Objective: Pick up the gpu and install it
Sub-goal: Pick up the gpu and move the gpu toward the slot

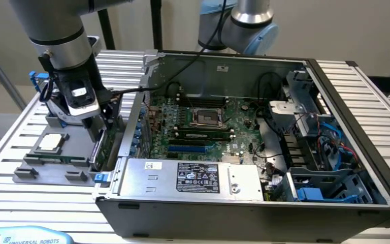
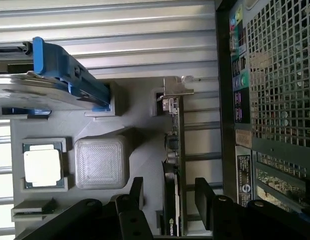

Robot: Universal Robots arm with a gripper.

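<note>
Pincer (image 2: pixel 169 186) was spread wide, one finger either side of the gpu (image 2: pixel 173 150), not gripping it. The thin card stood on edge in a grey holder (image 2: pixel 140 150), with a dark greenish board and a silver bracket at one end, just beside the open computer case (image 1: pixel 249 208). The holder sat toward the ribbed metal bench's (image 1: pixel 5 203) edge at the exterior view's left, beige wall (image 1: pixel 317 25) behind

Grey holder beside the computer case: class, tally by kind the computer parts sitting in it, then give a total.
gpu: 1
hard drive in blue frame: 1
processor chip: 1
memory stick: 1
Total: 4
</note>
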